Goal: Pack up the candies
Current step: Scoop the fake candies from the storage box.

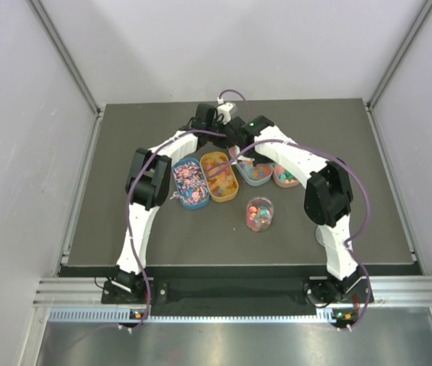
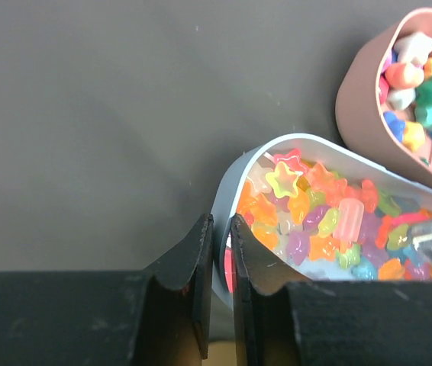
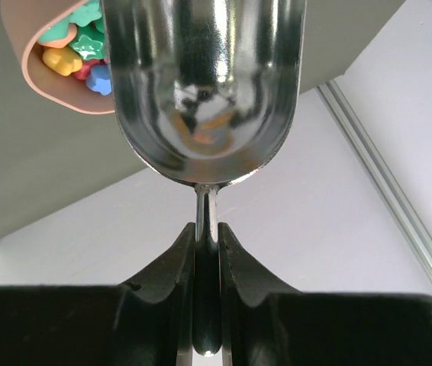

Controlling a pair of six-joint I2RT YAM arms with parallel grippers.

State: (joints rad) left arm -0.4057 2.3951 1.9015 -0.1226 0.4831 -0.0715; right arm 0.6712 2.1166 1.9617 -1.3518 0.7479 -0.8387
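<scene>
**Candies (image 2: 315,221) in open trays, scoop (image 3: 204,91) gripped**

Nearest the arm bases, at centre of the top view, a clear jar (image 1: 259,214) holds mixed sweets. Behind it a row of oval trays (image 1: 178,191) lies on the dark table (image 1: 124,152). Both wrists meet over the row, and the fingers are too small to read there.

Only the left wrist view shows the left gripper (image 2: 220,223) pinching the rim of the pale blue tray (image 2: 235,171), which is full of star sweets. The pink tray (image 2: 353,114) sits at its upper right.

Only the right wrist view shows the right gripper (image 3: 207,232) pressed onto the scoop's thin handle, with the bowl at top centre.
</scene>
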